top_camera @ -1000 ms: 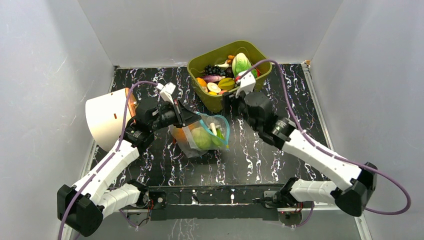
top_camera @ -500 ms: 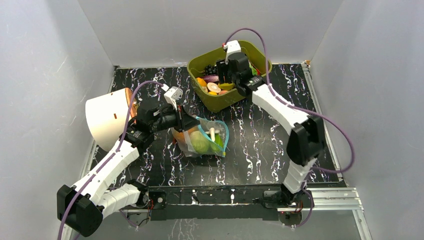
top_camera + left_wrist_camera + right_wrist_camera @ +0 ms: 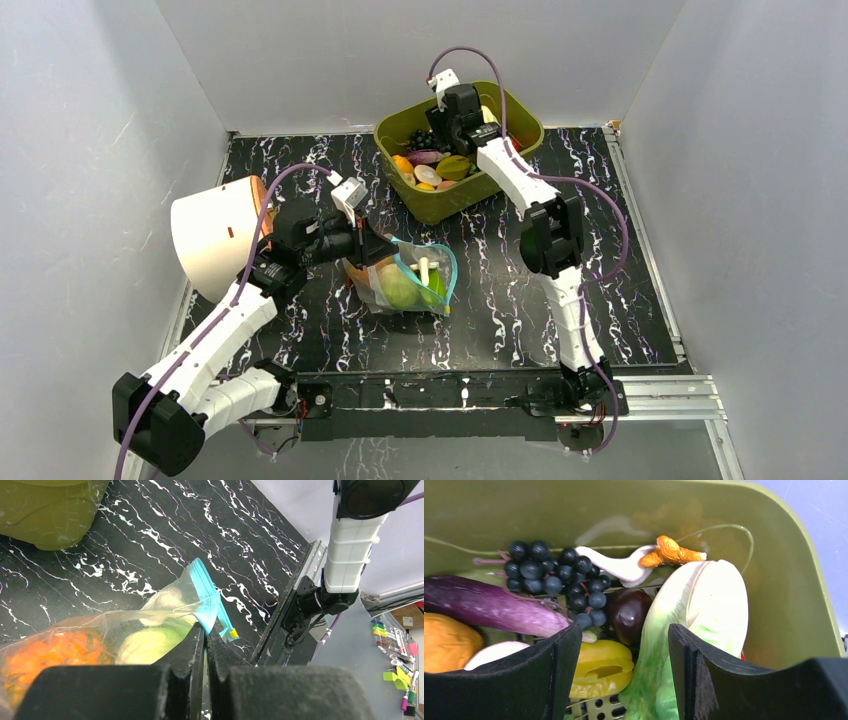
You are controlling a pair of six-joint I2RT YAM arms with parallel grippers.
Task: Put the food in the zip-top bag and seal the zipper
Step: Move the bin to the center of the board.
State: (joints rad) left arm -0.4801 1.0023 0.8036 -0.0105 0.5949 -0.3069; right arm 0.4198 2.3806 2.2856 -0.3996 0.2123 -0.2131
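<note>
- Zip-top bag (image 3: 392, 292): just one, lying near the middle of the black marbled table (image 3: 330, 330), its mouth gaping toward the right.
- My left gripper (image 3: 205, 632) is clamped on the light-blue zipper (image 3: 206, 592) at the left end of that mouth, holding the rim up. The zipper is unsealed, curving in an open loop.
- Inside the bag I count four pieces of food: a pale-green cabbage (image 3: 400, 287), a darker green piece, something orange and a small white piece. More may be hidden.
- Farther off and to the right, one olive-green tub (image 3: 455, 205) holds the loose food, about a dozen pieces.
- My right gripper (image 3: 624, 630) hangs inside the tub, jaws spread and empty, above a yellow star fruit (image 3: 604, 665) and a dark plum (image 3: 626, 612).
- One long leafy cabbage (image 3: 704, 615) lies against my right finger, its length running near to far.
- I judge the right arm is nearer for the next pick. The bag lies near and left of it.
</note>
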